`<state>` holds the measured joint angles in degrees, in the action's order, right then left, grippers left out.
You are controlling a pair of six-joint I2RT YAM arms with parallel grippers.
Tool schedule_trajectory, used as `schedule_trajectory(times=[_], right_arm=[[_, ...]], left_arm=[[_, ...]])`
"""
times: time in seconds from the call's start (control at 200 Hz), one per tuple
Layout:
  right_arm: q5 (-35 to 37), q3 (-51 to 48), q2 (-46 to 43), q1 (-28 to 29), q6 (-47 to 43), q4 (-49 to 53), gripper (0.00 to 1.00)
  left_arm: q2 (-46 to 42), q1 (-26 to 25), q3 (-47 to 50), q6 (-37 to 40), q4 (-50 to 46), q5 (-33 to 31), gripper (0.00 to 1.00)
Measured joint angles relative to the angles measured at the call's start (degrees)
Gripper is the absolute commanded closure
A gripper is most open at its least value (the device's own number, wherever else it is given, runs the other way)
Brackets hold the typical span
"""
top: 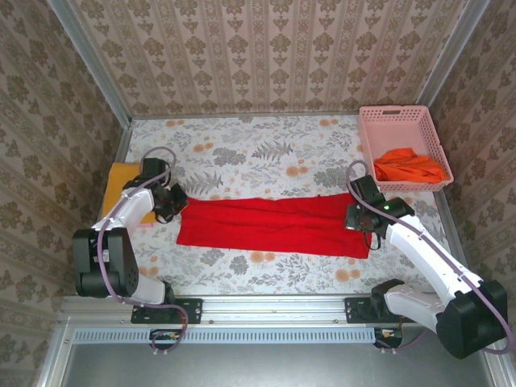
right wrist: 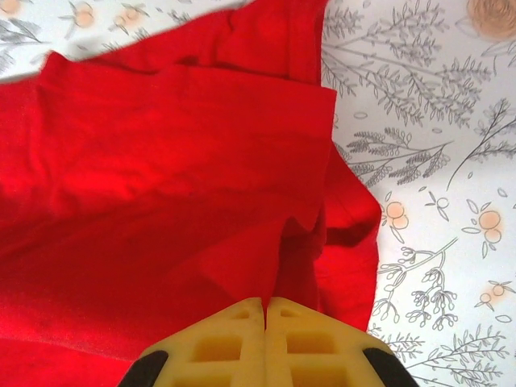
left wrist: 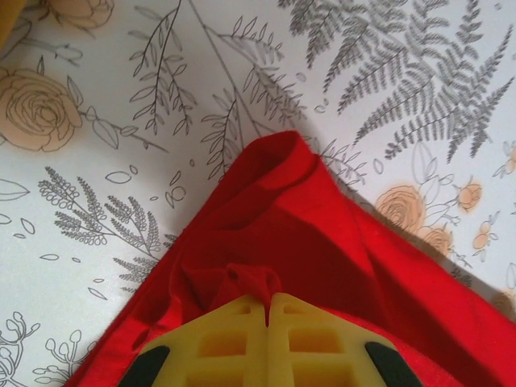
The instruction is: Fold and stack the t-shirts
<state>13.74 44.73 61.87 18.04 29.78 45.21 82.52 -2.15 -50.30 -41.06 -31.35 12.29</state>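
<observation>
A bright red t-shirt [top: 270,226] lies stretched as a long folded band across the middle of the table. My left gripper [top: 174,203] sits at its left end, shut on a pinched fold of the red cloth [left wrist: 258,242]. At the right end my right gripper [top: 355,216] is shut on the red cloth [right wrist: 177,185], its yellow fingers [right wrist: 234,334] pressed together with the fabric running in between them. A mustard-yellow t-shirt [top: 127,189] lies folded at the left edge, partly under the left arm. An orange t-shirt [top: 409,165] sits crumpled in the pink basket.
The pink lattice basket [top: 401,121] stands at the back right corner. Patterned walls close in the table at the back and on both sides. Bare floral tablecloth [top: 266,149] stretches behind the red shirt and in front of it.
</observation>
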Motion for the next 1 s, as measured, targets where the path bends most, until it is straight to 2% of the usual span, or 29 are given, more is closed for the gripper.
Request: schedule_trajectory(times=[0.045,0.125,0.25,0.3,0.36,0.475,0.63,0.8,0.92,1.0], right_arm=[[-0.2,-0.6,0.6,0.0,0.5,-0.3,0.53],[-0.5,-0.9,1.0,0.4,0.3,-0.5,0.36],[-0.2,0.0,1.7,3.4,-0.3,-1.8,0.33],[0.0,1.0,3.1,5.0,-0.5,-2.6,0.33],[0.1,2.5,5.8,7.2,-0.4,-3.9,0.33],[0.5,6.5,13.9,11.9,0.4,-7.2,0.38],[1.0,12.4,26.5,17.0,2.3,-10.2,0.46],[1.1,13.8,33.1,18.1,4.3,-10.7,0.50],[1.3,14.1,35.4,17.8,5.2,-10.5,0.57],[0.9,14.8,36.6,17.8,5.7,-10.6,0.58]], left_arm=[[0.2,0.0,0.5,1.1,-0.1,0.0,0.67],[0.4,0.0,0.7,2.5,-0.5,0.1,0.46],[-0.6,-0.2,0.7,4.1,-1.7,0.5,0.24],[-2.3,-0.9,0.7,3.7,-2.4,-0.3,0.18],[-5.1,-2.7,0.5,3.7,-3.1,-1.2,0.16],[-7.2,-6.7,-1.9,3.2,-2.5,-1.6,0.16],[-1.4,-10.7,-4.2,1.6,1.2,-1.4,0.23],[6.4,-12.5,-3.8,0.0,3.3,-1.4,0.43],[7.4,-12.4,-0.5,-1.2,4.8,-1.6,0.57],[7.4,-12.4,1.8,-1.3,4.9,-1.6,0.64]])
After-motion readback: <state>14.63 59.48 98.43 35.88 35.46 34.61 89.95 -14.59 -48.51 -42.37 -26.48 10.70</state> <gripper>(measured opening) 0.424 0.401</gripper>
